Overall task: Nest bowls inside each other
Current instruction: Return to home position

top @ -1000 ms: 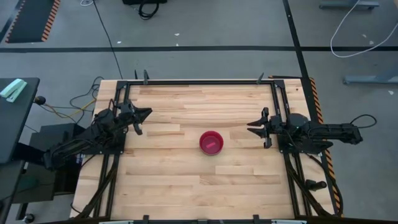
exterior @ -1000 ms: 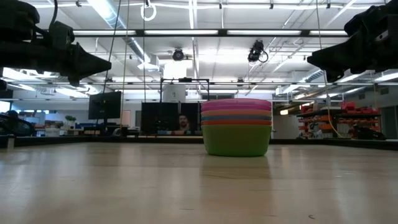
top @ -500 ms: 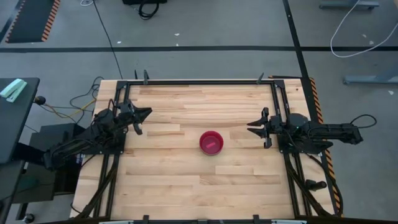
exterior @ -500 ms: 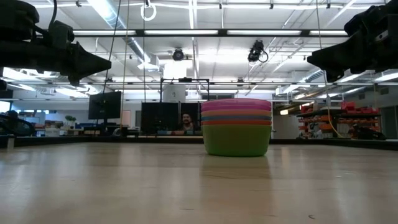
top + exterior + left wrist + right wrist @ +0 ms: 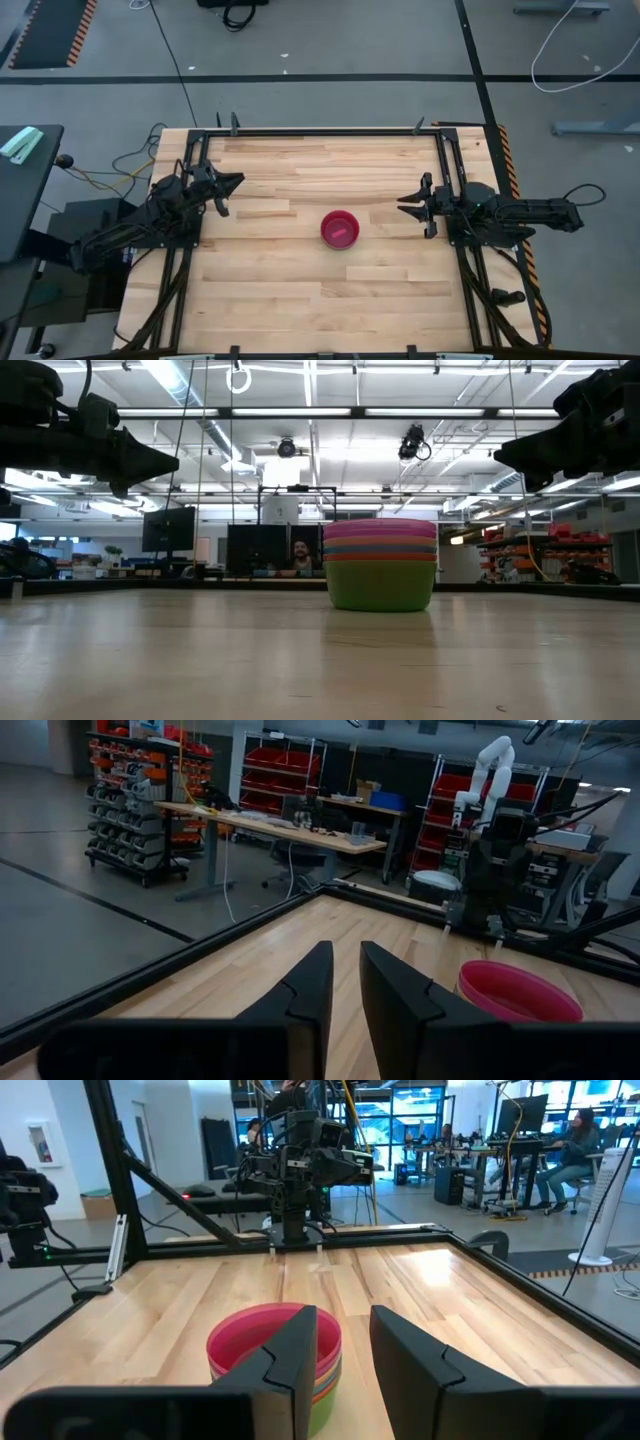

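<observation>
While the bowls [image 5: 380, 565] sit nested in one stack at mid-table [image 5: 300, 290], pink on top, left gripper [image 5: 232, 183] and right gripper [image 5: 405, 207] hover at opposite sides, fingers slightly parted, holding nothing.

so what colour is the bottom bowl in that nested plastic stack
Green bottom bowl; clearest in the low view.

You've got one upright stack of small round plastic bowls [image 5: 339, 230] near the middle of the wooden bench [image 5: 300, 290]. Magenta-pink bowl [image 5: 380, 527] sits on top, green bowl [image 5: 380, 586] at the bottom, rims of others banded between. Stack sits level, rims parallel, clear of both arms.
</observation>
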